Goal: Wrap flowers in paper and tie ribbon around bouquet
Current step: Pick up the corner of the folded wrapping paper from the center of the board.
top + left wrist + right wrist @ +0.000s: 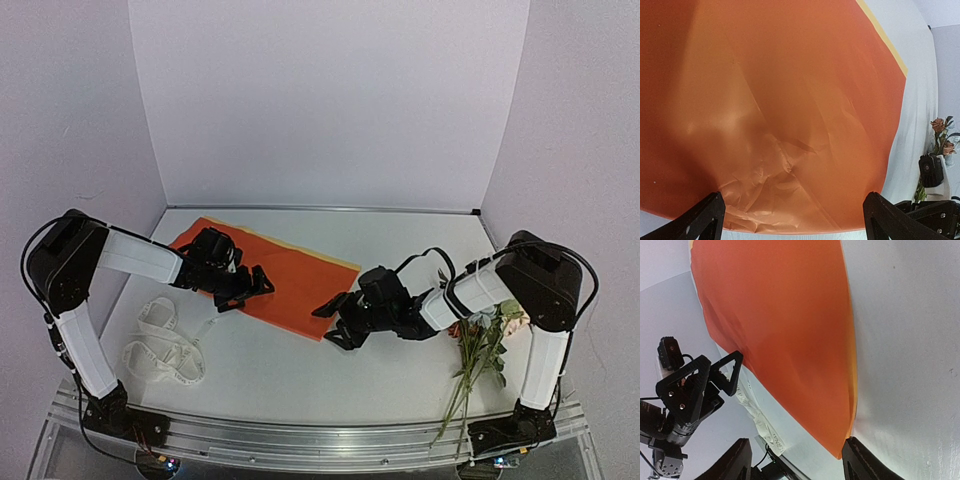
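Left jaws stand wide above the paper [790, 100]; right jaws stand part-open at its near corner, gripping nothing. Paper lies flat, orange face up, on the surface [300, 380]. Flowers [478, 352] lie well apart at right, ribbon [160, 348] at left. Step in hand: positioning paper. Next move likely requires placing flowers on it.

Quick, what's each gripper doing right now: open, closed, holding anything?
Left gripper: open, empty, above the creased orange paper sheet.
Right gripper: open, at that sheet's corner, gripping nothing.
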Tool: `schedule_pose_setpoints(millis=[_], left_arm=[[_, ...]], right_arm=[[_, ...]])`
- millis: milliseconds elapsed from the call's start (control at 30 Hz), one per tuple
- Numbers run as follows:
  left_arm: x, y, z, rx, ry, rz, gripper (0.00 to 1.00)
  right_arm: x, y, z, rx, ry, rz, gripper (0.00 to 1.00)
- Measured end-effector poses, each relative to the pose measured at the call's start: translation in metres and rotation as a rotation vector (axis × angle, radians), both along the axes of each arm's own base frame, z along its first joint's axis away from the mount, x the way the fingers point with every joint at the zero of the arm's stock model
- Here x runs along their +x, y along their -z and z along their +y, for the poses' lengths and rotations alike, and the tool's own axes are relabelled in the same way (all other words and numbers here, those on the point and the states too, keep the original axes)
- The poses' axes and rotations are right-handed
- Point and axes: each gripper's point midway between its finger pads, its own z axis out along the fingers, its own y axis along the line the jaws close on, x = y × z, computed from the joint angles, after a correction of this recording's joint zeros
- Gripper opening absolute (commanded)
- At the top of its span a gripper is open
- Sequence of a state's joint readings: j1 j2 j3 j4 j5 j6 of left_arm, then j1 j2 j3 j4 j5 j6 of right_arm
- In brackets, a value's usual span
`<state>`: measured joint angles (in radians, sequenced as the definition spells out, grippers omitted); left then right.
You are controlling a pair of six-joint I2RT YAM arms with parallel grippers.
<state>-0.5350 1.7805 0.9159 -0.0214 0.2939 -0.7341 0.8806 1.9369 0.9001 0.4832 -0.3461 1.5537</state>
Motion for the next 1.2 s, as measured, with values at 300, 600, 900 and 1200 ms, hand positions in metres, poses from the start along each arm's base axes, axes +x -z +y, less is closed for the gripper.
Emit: schedule_pose_setpoints(millis=[300,600,900,1200], left_arm=[[0.003,0.000,-0.002,-0.007,0.001,-0.011,1.00],[0.003,0.000,-0.002,-0.009,0.001,-0.013,1.00],[0.003,0.000,-0.002,-0.009,0.002,-0.012,1.00],[0.003,0.000,-0.002,-0.010,0.002,-0.013,1.00]], right_arm=[[0.001,-0.003,0.005,0.037,0.007,0.012,0.64],[-0.004,0.009,-0.004,0.014,0.025,0.035,0.64],[-0.004,0.009,-0.004,0.017,0.028,0.033,0.64],[-0.001,0.003,-0.001,0.045,0.038,0.028,0.64]])
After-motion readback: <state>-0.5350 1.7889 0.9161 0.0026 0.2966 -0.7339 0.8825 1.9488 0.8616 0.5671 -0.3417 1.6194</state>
